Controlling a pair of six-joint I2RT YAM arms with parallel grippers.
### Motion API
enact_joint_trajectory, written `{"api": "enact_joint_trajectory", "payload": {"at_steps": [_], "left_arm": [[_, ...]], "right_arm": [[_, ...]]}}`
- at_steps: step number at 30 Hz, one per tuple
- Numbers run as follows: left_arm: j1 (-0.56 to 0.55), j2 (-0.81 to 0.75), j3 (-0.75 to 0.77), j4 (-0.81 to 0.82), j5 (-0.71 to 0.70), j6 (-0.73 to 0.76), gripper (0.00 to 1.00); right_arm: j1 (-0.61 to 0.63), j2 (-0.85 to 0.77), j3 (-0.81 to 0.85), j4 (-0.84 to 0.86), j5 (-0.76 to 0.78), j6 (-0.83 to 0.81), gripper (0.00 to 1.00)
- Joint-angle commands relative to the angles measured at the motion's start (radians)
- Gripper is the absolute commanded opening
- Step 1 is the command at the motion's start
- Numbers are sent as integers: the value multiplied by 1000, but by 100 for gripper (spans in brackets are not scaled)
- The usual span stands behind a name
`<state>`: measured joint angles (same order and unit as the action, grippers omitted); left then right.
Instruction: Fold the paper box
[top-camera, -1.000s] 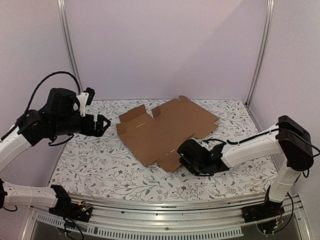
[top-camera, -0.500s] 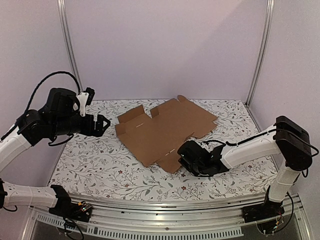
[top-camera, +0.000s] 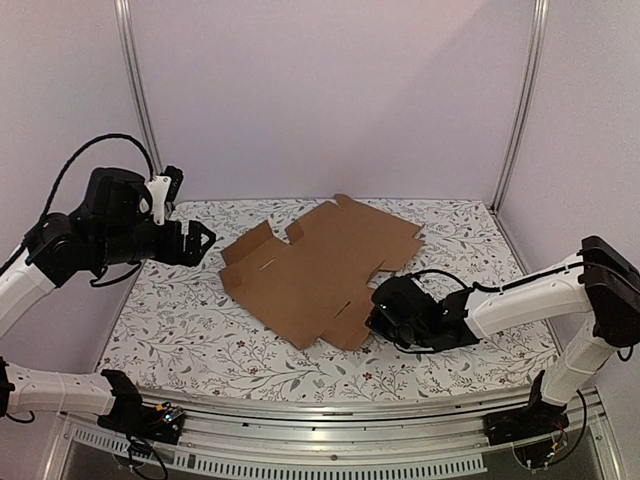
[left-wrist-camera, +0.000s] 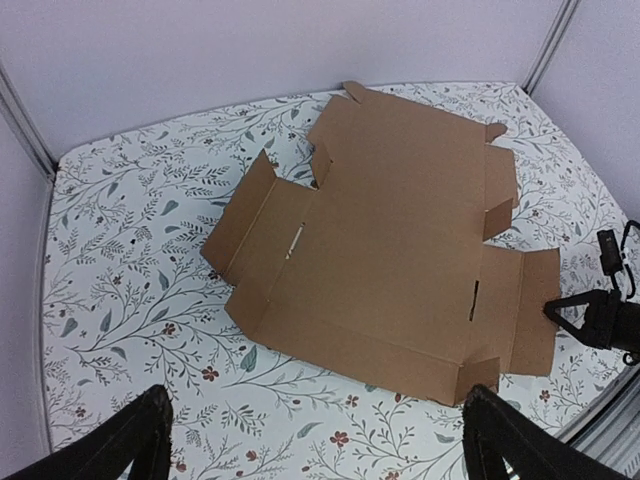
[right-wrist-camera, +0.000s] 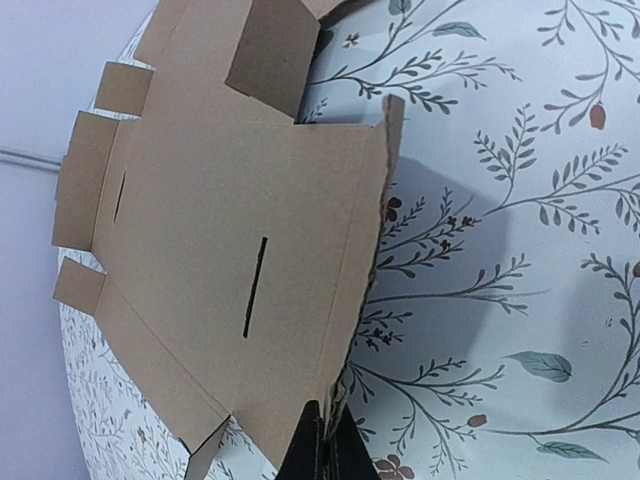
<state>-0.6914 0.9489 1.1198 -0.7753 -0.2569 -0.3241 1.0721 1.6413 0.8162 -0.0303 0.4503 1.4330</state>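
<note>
the box (top-camera: 318, 262) lies almost flat, mid table (top-camera: 190, 335). the right gripper (top-camera: 380, 315) looks pinched shut on the edge of the near flap (right-wrist-camera: 300, 300), which is lifted a little. the left gripper (top-camera: 203, 243) hangs wide open and empty, off to the box's left. i'd swing that flap up slowly along its crease, with the left pressing the main panel so nothing slides.

Top view looking down from behind, far; left wrist overlooking from height; right wrist grazing close; all sharing paper box (top-camera: 320, 265).
</note>
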Motion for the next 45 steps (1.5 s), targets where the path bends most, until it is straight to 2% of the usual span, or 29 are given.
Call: {"api": "enact_joint_trajectory", "payload": {"at_steps": [1,6,12,19,29,33,45], "left_arm": [[-14,5,37,-29,-18,22,99],[-14,16,60,-33,-24,35,100],[-14,23,69,-30,-19,37,99],[-14,28,66,-23,3,33,99],[-15,8,41,-22,36,21,99],[-16,-6,22,-20,42,14,99],[-16,-24,-2,-16,61,-6,100]], "right_arm": [[-6,-93,-41,-20,-93,-212,0],[-27,-186,-40,-108,-197,-381,0],[-73,-217,121,-414,-268,-665,0],[-188,-127,330,-644,-353,-927,0],[-237,123,716,-955,-292,-1308,0],[-251,210,847,-1010,-231,-1439,0],[-270,474,1111,-1015,-86,-1808,0]]}}
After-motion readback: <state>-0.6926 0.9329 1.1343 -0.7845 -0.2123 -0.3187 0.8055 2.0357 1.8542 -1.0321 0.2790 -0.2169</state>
